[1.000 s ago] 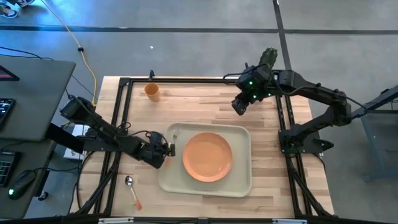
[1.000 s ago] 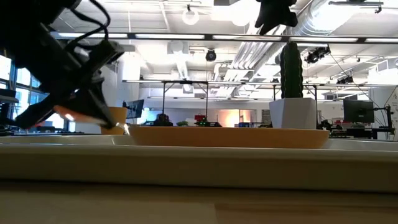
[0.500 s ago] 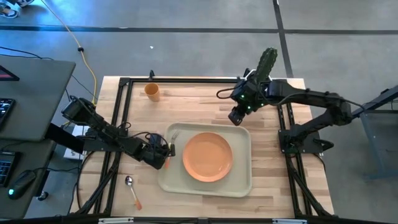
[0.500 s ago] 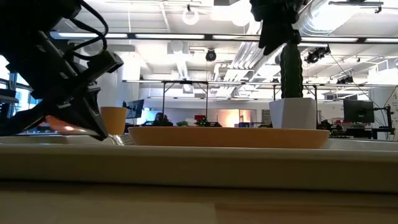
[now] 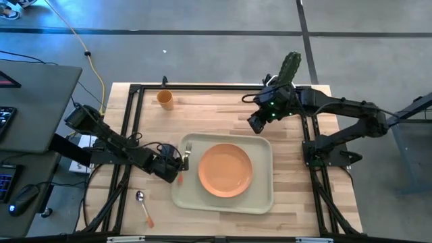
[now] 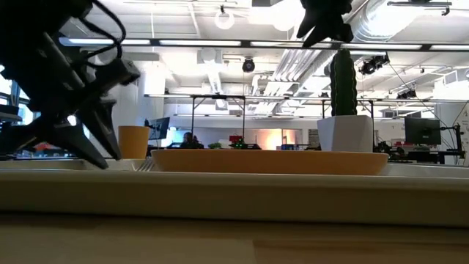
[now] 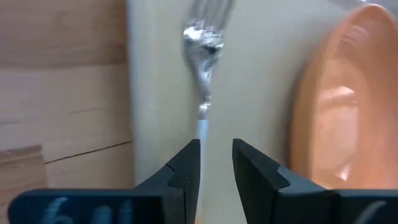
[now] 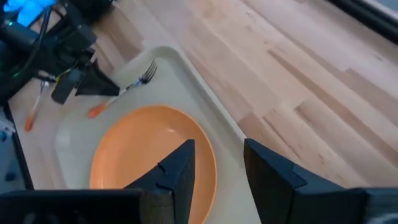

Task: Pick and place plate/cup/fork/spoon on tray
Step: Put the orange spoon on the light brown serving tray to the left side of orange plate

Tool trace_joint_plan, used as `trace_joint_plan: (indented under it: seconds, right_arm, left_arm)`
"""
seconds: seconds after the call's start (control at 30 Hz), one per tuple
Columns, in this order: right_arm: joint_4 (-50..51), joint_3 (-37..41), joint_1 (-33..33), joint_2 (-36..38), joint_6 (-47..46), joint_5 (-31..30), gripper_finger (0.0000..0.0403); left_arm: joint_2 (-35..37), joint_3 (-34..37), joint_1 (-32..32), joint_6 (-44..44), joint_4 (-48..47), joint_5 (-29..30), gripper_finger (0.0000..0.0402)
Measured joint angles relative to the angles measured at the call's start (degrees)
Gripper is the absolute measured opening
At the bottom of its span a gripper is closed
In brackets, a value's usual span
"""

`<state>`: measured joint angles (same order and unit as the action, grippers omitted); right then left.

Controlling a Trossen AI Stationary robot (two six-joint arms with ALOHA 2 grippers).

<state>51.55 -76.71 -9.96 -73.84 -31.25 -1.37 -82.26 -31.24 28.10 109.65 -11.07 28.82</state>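
The fork (image 7: pixel 205 50) lies flat on the tray's (image 5: pixel 263 196) left strip, tines toward the far edge, orange handle end (image 8: pixel 97 111) toward the near edge. My left gripper (image 7: pixel 216 155) is open low over it, one finger on each side of the fork's slim shaft. The orange plate (image 5: pixel 225 170) rests in the tray's middle. The cup (image 5: pixel 165 99) stands at the table's far left. The spoon (image 5: pixel 144 206) lies on the wood near the front left. My right gripper (image 5: pixel 255 125) hangs open above the table by the tray's far right corner, with nothing between its fingers. My left gripper slants down from the table's left side, its fingers (image 7: pixel 186 171) straddling the fork's shaft (image 7: pixel 204 132) just behind the neck. The shaft runs close along one finger; whether they touch I cannot tell. The fork rests on the tray.
A white pot with a cactus (image 5: pixel 289 67) stands at the far right, behind my right arm. Bare wood lies between the cup and the tray and along the far edge. A desk with a keyboard (image 5: pixel 27 101) stands left of the table.
My left gripper has opened and let go of the fork, which now lies on the tray beside the plate. My right gripper has come a little toward the near edge, closer to the tray's far right corner, and has turned slightly.
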Motion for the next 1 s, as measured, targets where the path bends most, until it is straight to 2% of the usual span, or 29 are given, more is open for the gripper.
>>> trace_joint_plan:
  seconds: [0.23, 0.37, 0.57, 0.7, 0.87, 1.0]
  right_arm:
    - [-2.07, 0.17, 3.78, 0.56, -2.82, -5.42, 0.0129]
    - [-11.28, 4.81, 7.91, 1.21, -5.96, -7.2, 0.0129]
    - [-32.08, 15.94, 13.9, 1.85, -11.43, -7.24, 0.0129]
    - [-46.35, 23.37, 17.1, 1.39, -13.33, -8.74, 0.0129]
    - [-59.05, 30.26, 22.47, 1.37, -21.79, -17.53, 0.0128]
    - [-60.01, 30.97, 27.22, 0.2, -27.7, -25.53, 0.012]
  left_arm:
    - [8.21, 0.0, -0.23, -8.09, -3.99, -0.23, 0.0087]
    - [11.82, 0.0, -0.74, -12.44, -5.21, -1.68, 0.0087]
    - [17.35, -0.02, -0.7, -16.78, -4.63, -3.33, 0.0087]
    - [22.13, -0.02, -0.41, -18.69, -4.61, -8.04, 0.0087]
    - [26.75, -0.08, 1.15, -22.51, -6.29, -12.42, 0.0087]
    - [28.71, -0.07, 1.35, -26.18, -9.96, -12.86, 0.0087]
